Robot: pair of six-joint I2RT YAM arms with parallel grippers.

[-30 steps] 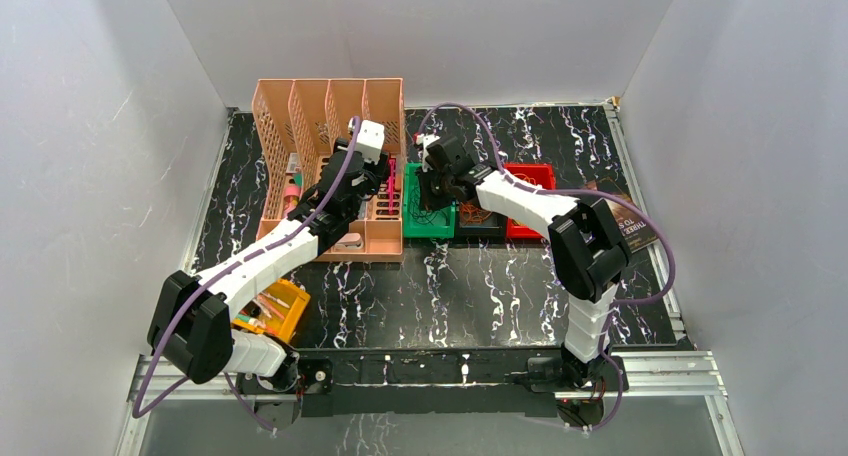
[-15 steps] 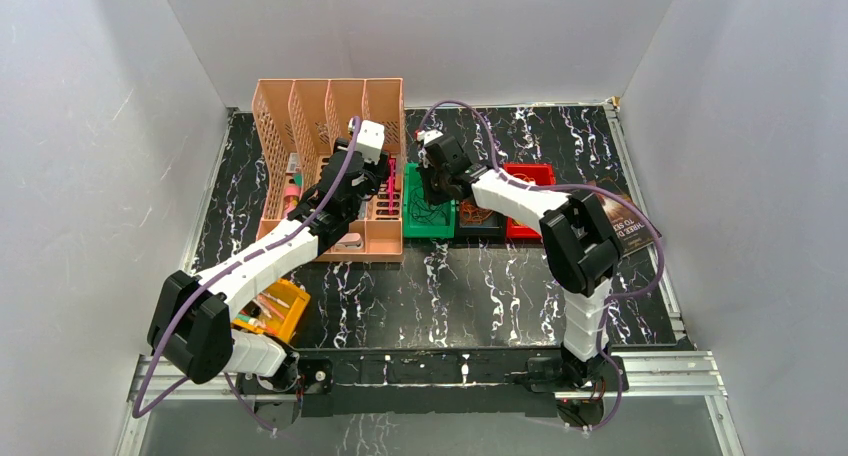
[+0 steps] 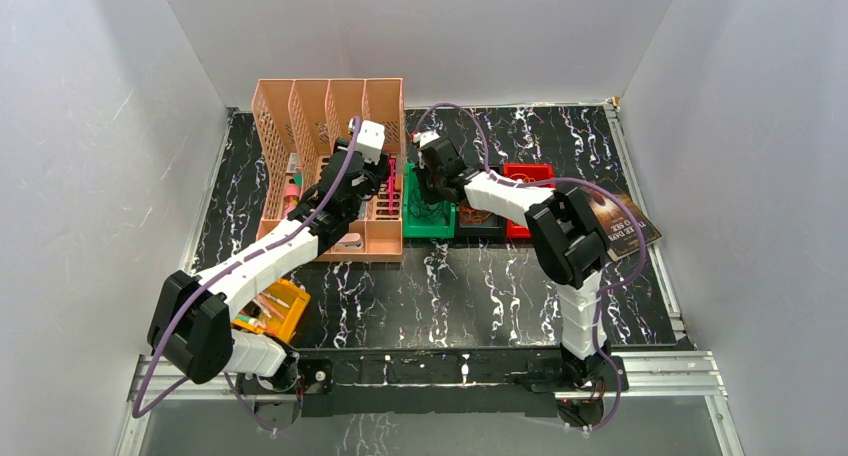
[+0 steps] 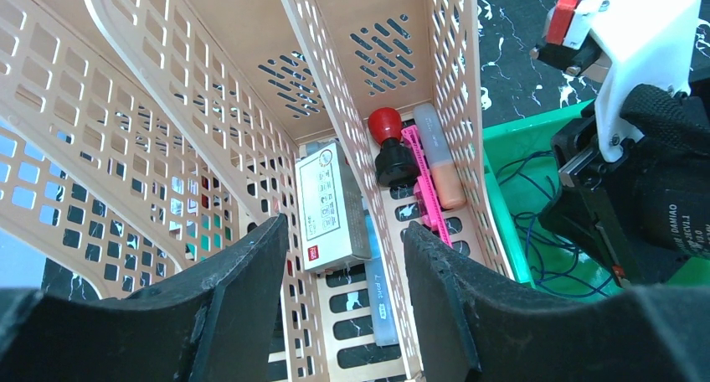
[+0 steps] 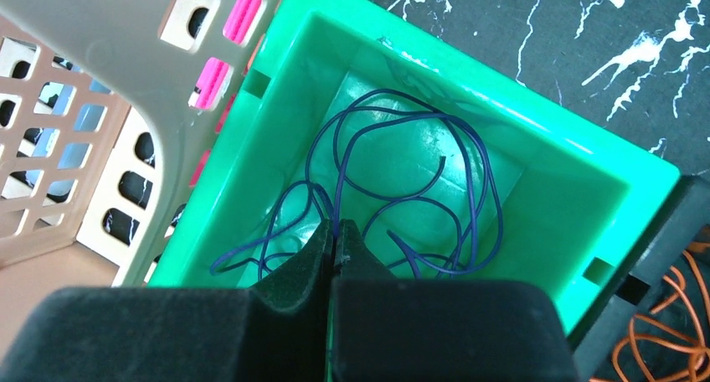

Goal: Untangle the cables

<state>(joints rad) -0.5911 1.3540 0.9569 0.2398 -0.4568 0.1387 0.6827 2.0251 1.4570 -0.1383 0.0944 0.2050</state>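
A dark blue cable (image 5: 385,91) lies in loose loops inside a green bin (image 5: 519,131). My right gripper (image 5: 336,227) is down in that bin, shut on a strand of the blue cable. In the top view the right gripper (image 3: 432,184) sits over the green bin (image 3: 428,228). Orange cables (image 5: 661,332) lie in the black bin beside it. My left gripper (image 4: 345,231) is open and empty above the peach organizer (image 4: 335,105). In the top view the left gripper (image 3: 375,181) is at the organizer's right end. A yellowish cable is visible in the red bin; red cables are not visible.
The peach organizer (image 3: 300,116) holds a white box (image 4: 331,206), a pink strip (image 4: 423,189) and a red-topped stamp (image 4: 387,139). A black bin (image 3: 478,216) and a red bin (image 3: 528,176) stand right of the green one. A yellow bin (image 3: 280,311) sits near left, a book (image 3: 620,221) at the right.
The right arm's elbow has swung left and folded closer to the bins, while its gripper stays in the green bin. The left arm has not moved.
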